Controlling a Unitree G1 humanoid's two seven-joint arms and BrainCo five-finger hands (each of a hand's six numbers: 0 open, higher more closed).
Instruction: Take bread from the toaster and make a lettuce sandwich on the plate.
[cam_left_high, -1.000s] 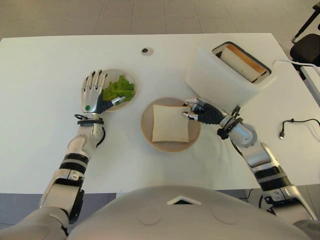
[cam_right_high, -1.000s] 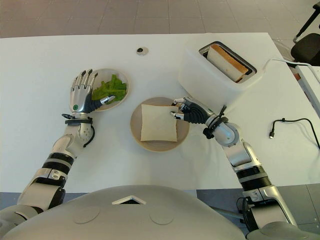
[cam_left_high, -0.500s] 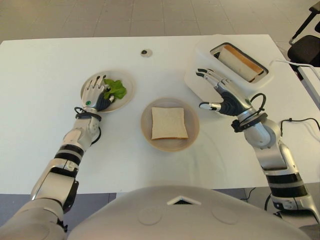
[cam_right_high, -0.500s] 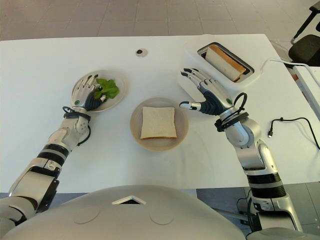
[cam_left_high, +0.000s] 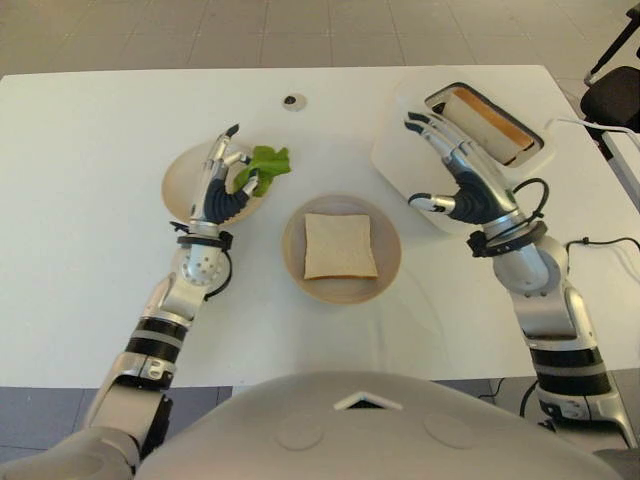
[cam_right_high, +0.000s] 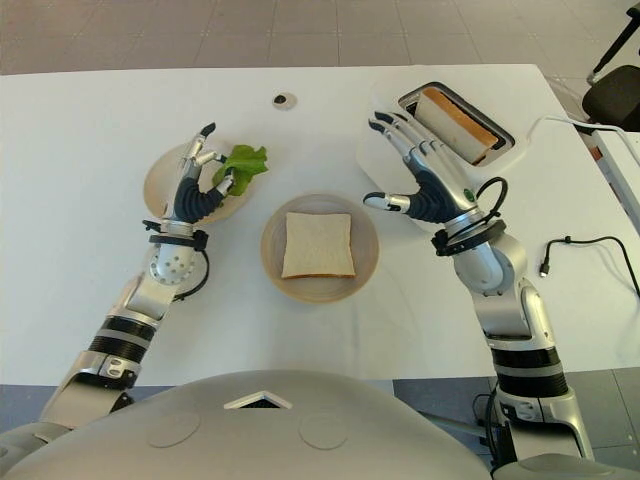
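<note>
- The left hand (cam_left_high: 222, 188), left of centre frame, has its fingers pinched on the lettuce leaf (cam_left_high: 267, 165), which is held up just over the side plate (cam_left_high: 178, 172)
- The plate (cam_left_high: 345, 292) sits mid-frame with one bread slice (cam_left_high: 340, 245) lying flat on it, bare on top
- The right hand (cam_left_high: 465, 185), right of centre, has its fingers spread and holds nothing; it hangs in front of the toaster (cam_left_high: 400, 150)
- A second slice (cam_left_high: 490, 120) stands in the toaster slot, upper right
- My read is that the base slice is done and the lettuce is picked but not yet laid
- I judge what is left as: lettuce onto the bread slice, pull the second slice, cap the sandwich
</note>
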